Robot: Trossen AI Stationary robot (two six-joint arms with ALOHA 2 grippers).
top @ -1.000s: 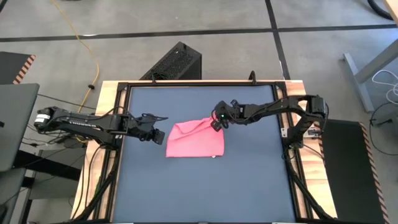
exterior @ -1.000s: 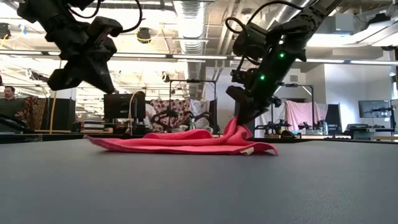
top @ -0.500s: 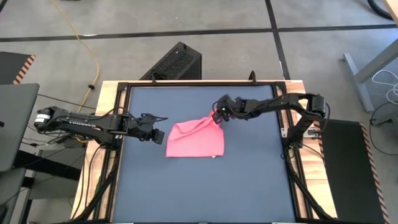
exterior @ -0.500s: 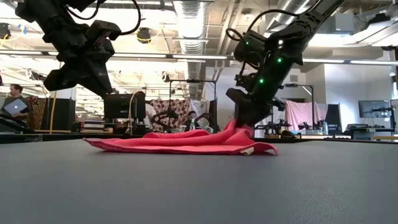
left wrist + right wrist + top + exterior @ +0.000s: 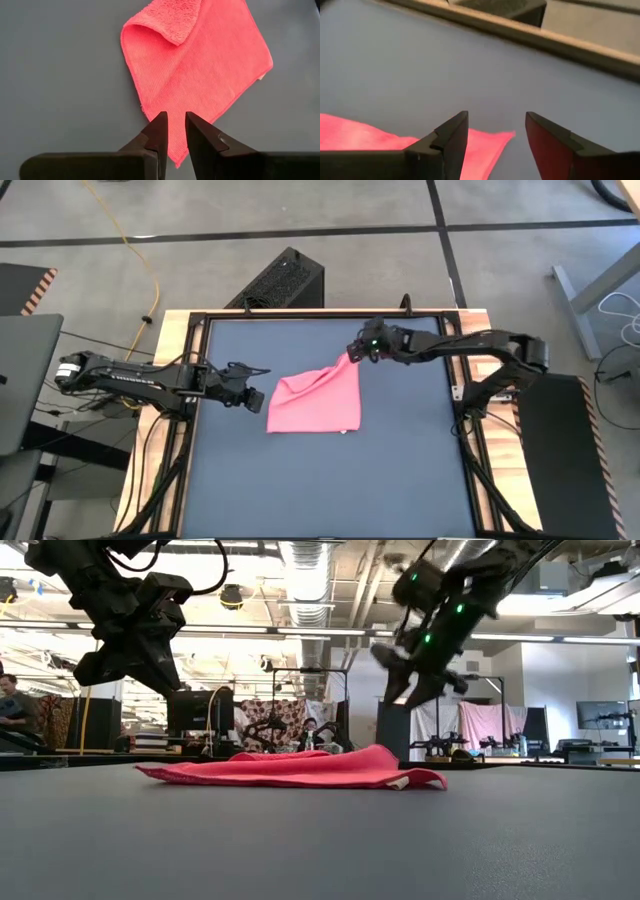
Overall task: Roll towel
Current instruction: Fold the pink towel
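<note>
Right pincer: the right pincer point(image 5: 352, 352) hangs above the far right corner of the cloth, raised off the desk in the low view point(image 5: 398, 680); its two dark fingers point(image 5: 451, 134) stand wide apart with nothing between them, so it is open and empty.
Left pincer: the left pincer point(image 5: 258, 394) hovers just beside the cloth's left edge, above the desk; in its wrist view the fingers point(image 5: 159, 131) leave only a narrow slit between them and hold nothing, so it is nearly closed and empty.
Towel: the small bright pink square of thin soft cloth point(image 5: 318, 400) lies near the middle of the desk, a little toward the far side. It is spread mostly flat; one corner on its far left side is turned over onto itself point(image 5: 176, 21), and its far right corner draws out to a point toward the right pincer.
Desk: the dark grey flat tabletop point(image 5: 400, 470) carries the towel and nothing else that shows.
Done so far: as far as can be judged, the towel is laid out and roughly smoothed; no roll has been started.
Left to do: the whole rolling appears to remain; one edge must be gripped and turned over along the cloth until it forms a tube.
</note>
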